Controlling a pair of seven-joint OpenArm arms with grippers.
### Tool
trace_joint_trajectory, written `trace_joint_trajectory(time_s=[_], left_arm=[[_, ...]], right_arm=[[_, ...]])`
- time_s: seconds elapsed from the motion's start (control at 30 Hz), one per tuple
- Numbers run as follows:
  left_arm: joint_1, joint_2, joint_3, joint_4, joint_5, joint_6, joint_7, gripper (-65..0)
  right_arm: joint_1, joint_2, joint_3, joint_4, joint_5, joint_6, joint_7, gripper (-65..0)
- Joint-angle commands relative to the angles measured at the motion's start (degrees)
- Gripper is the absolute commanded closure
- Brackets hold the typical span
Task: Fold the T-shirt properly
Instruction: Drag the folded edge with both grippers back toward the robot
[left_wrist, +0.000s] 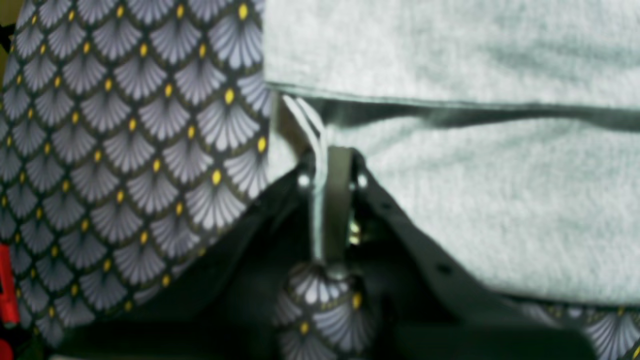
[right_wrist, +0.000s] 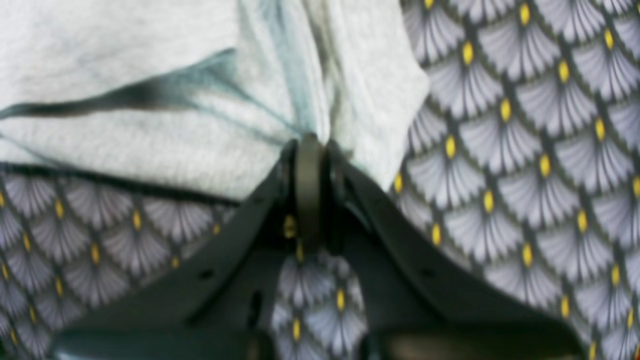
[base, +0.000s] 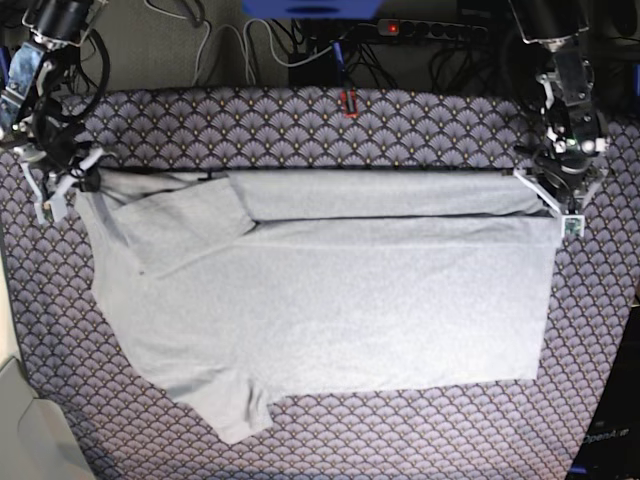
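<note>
Nearest the base camera, the tablecloth (base: 400, 440) spreads across the table in a purple-grey scallop print, each fan tipped with a small yellow dot. It looks smooth and taut.

On it lies the T-shirt (base: 350, 300), a large light heather-grey garment of soft, slightly fuzzy cotton knit, spread flat across the middle of the table. No lettering shows on the side facing up. One short sleeve juts toward the camera at the lower left, its hem cut straight. The bottom hem runs down the right side as a clean straight edge. The body is mostly flat with faint ripples. Along the far side, a long strip of cloth has been turned over onto the body, forming a straight horizontal fold with a thin shadow line beneath it. The other sleeve is folded inward at the far left and lies as an angled flap on the chest.

At the far right corner of that folded strip, the left gripper (base: 556, 200) is clamped on the cloth; its wrist view shows the black fingers pressed together with a thin edge of grey fabric pinched between them. At the far left corner, the right gripper (base: 82, 178) is likewise closed on the shirt, with bunched, creased fabric gathered into its black tips.

Behind the table, cables and a power strip (base: 430, 30) lie on the floor.
</note>
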Motion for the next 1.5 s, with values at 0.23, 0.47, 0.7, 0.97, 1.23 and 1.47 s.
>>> trace_joint_trajectory(time_s=[0.23,0.47,0.7,0.97,1.23,1.47], left_arm=[[2.8,-1.0,-0.4,4.2,0.9,0.7,0.3,-0.4],[6.1,-1.0,-0.4,4.2,0.9,0.7,0.2,-0.4],[8.3,-1.5,-0.4,4.2,0.9,0.6,0.1,-0.4],[12.0,-2.8,-0.4,4.2,0.8,0.6,-0.3,-0.4],[13.8,-3.1,-0.4,4.2,0.8,0.6,-0.3,-0.4],[15.5,-4.1,-0.5,4.2,0.8,0.6,-0.2,-0.4]], right_arm=[[-5.4,-1.1,2.0,5.1,-3.7,-0.3,-3.4,0.0],[-7.6,-2.3,4.4,5.1,-3.7,-0.3,-3.3,0.0],[-10.8,-2.4,6.1,5.5,-3.7,-0.3,0.0,0.0],[-12.3,-2.5,6.4,5.5,-3.7,-0.3,0.8,0.0],[-13.7,-2.5,6.5,5.9,-3.7,-0.3,0.8,0.0],[-14.4,-3.6,6.5,6.0,-3.7,-0.3,1.6,0.0]])
